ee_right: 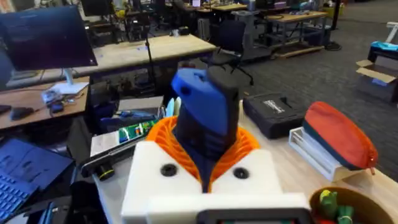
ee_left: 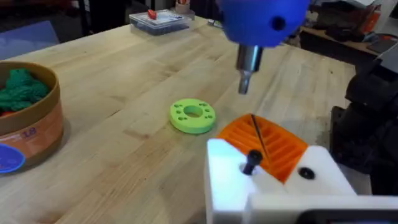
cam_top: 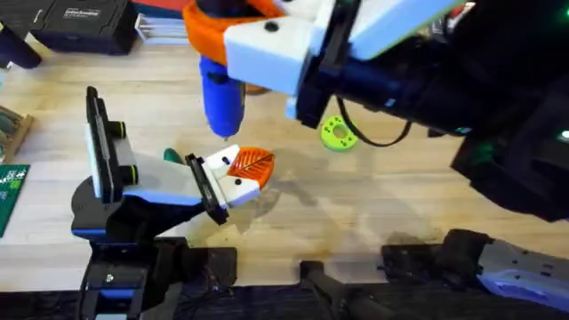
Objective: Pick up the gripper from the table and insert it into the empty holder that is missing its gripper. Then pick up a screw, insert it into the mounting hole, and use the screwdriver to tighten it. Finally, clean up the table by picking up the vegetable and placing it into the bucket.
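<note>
Blue screwdriver (cam_top: 219, 100) above orange gripper (cam_top: 252, 163), green disc (cam_top: 337, 133) beside.

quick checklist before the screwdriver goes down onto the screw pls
1. Screwdriver held firmly: ok, the right gripper has its orange pads clamped on the blue body.
2. Orange gripper seated in the holder: ok, it sits in the white mount.
3. Screw in the mounting hole: ok, a dark screw stands proud of the white block, not yet driven in.
4. Tip lined up over the screw: not ok, in the left wrist view the metal tip hangs above and off the screw.
5. Screw standing straight: cannot tell.
6. Path free: ok, the lime-green disc lies apart.
</note>
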Action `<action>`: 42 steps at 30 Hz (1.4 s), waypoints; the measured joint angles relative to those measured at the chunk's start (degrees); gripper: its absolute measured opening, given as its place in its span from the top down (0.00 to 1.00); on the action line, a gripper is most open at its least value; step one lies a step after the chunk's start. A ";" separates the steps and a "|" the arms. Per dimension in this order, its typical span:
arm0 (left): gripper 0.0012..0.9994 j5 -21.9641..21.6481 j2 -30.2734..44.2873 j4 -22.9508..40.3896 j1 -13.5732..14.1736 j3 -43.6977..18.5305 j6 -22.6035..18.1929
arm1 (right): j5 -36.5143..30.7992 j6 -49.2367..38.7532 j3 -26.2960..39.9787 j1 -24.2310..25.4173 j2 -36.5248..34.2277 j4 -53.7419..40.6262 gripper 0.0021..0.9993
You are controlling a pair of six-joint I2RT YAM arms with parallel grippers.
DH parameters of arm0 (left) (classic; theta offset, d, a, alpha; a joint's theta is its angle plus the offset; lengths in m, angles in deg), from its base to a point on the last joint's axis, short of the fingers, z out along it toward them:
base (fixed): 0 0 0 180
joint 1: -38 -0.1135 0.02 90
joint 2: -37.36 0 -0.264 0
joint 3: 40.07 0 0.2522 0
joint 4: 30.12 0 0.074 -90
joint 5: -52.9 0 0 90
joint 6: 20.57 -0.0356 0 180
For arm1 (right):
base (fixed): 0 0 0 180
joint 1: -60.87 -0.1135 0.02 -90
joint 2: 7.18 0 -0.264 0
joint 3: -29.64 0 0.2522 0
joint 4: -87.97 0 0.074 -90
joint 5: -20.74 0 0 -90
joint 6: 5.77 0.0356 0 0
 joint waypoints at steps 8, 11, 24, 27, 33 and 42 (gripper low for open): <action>1.00 0.00 0.00 0.00 0.00 0.00 0.00 | 0.16 0.02 -0.02 -1.53 -1.44 0.12 0.97; 1.00 0.00 -0.01 0.00 0.00 0.00 0.02 | 0.17 0.29 -0.02 -1.63 -1.46 0.12 0.97; 1.00 0.00 0.00 0.00 0.00 0.00 0.00 | 2.06 1.90 -0.02 -1.63 -1.46 -0.40 0.97; 1.00 0.00 -0.02 0.00 0.00 0.00 0.00 | 2.14 1.92 -0.04 -1.63 -1.46 -0.89 0.97; 1.00 0.00 -0.02 0.00 0.00 0.00 0.00 | 2.14 1.43 -0.04 -1.63 -2.26 -2.96 0.97; 1.00 -0.02 -0.02 0.00 0.00 0.00 0.01 | 2.16 0.07 -0.04 -1.63 -3.56 -2.87 0.97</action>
